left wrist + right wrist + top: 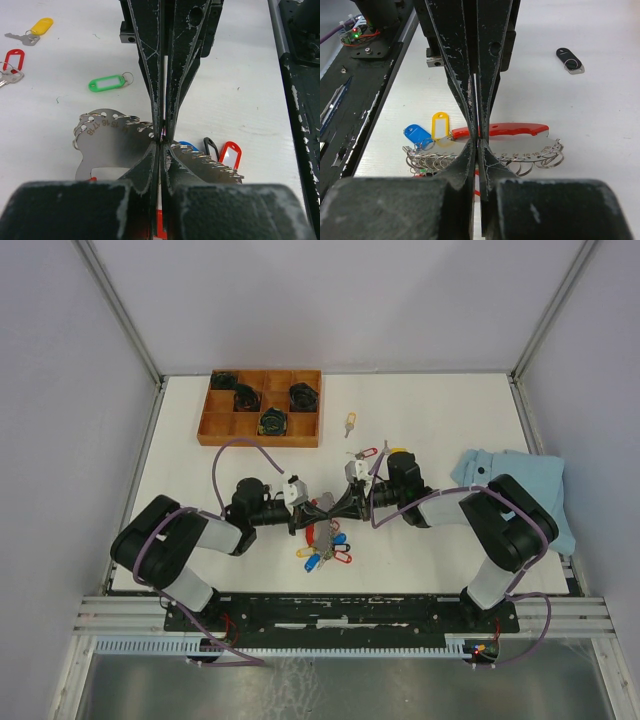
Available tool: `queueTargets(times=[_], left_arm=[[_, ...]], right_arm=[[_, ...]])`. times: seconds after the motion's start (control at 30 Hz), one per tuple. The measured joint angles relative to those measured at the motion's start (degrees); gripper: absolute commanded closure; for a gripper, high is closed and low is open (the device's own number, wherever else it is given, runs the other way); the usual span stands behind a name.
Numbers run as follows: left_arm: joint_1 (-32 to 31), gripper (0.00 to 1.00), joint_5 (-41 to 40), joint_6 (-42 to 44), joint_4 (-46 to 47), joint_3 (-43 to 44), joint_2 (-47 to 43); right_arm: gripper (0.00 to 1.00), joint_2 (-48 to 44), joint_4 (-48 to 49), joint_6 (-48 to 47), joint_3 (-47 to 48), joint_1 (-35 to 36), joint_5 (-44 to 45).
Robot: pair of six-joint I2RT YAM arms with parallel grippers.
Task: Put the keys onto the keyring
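Centrally, left hand [304, 514] and right hand [341, 507] both clamped on the keyring [325, 542], near the table [440, 420] front edge, keys [350, 423] beyond.

The keyring [530, 147] has a silver plate stamped with numbers, a red strap [512, 130], a blue tag [417, 134] and a yellow tag [440, 125]. Loose pieces: a green tag [106, 83], a silver yellow-tagged key [37, 27] and a red-tagged key [12, 62]. The table [450, 420] is white, the tray [205, 428] orange-brown and the cloth [520, 480] pale blue.
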Motion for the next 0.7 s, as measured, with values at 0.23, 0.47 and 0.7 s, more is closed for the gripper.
queueTargets(times=[0.23,0.47,0.7], left_arm=[[-0.22,0.97,-1.86,0.07,-5.49,0.66,-1.46],[-0.31,0.97,-4.61,0.09,-13.05,3.21,-3.21],[-0.90,0.97,-7.08,0.17,-19.56,5.18,-4.00]], right_arm=[[0.77,-4.70,-12.22,-6.49,1.09,0.42,2.71],[0.68,-11.19,-24.81,-14.10,2.93,0.44,6.36],[0.65,-11.30,-29.00,-15.54,2.93,0.76,9.84]])
